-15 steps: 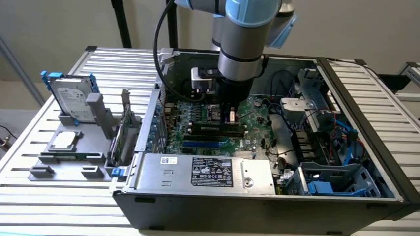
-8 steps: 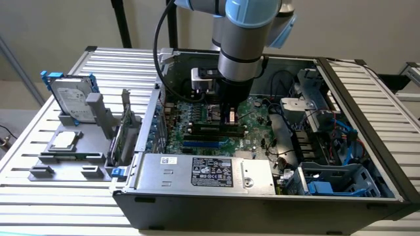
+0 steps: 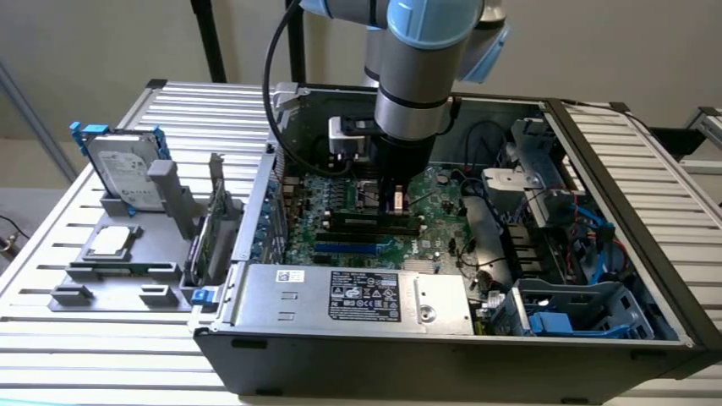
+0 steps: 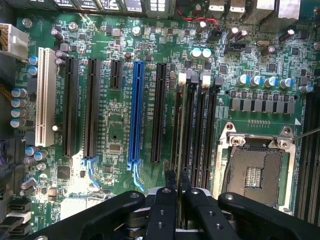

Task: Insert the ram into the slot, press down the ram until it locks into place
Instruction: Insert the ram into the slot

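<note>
On my wrist feed, the gripper (image 4: 177, 185) is clamped on the ram (image 4: 180, 120). I see the ram edge-on, its long axis running away from the camera along the slot (image 4: 174, 135). The slot lies between the blue slot (image 4: 135, 110) and the processor socket (image 4: 255, 170). I cannot tell whether the ram is seated.

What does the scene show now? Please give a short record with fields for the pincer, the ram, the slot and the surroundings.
pincer: shut on the ram, low over the motherboard in the open case
ram: edge-on in the pincer, lined up along the slot
slot: long, black, next to the black expansion slots
locked: cannot tell
nearby: processor socket, blue slot
</note>
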{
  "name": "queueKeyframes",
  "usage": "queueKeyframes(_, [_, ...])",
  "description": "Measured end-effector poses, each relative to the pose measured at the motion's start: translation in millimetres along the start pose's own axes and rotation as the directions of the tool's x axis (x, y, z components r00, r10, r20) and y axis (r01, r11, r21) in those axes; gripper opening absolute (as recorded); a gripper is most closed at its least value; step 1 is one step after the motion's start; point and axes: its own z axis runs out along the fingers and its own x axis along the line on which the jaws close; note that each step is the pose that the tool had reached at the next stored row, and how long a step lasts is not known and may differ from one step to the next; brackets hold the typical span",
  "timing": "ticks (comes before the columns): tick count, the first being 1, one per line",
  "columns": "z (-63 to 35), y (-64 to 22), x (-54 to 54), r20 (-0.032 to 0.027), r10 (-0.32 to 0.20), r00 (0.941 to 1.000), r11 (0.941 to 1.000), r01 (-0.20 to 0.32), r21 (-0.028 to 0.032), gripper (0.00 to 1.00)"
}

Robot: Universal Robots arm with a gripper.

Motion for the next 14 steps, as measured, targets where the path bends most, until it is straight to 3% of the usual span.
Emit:
queueKeyframes(9, [1.5, 0.0, 0.0, 0.0001, 0.001, 1.0000, 1.0000, -0.001, 0.0000, 0.15])
queueKeyframes(10, [1.5, 0.0, 0.0, 0.0001, 0.001, 1.0000, 1.0000, -0.001, 0.0000, 0.22])
queueKeyframes(14, [-3.8, 0.2, -0.1, 0.0005, 0.001, 1.0000, 1.0000, -0.001, -0.0005, 0.22])
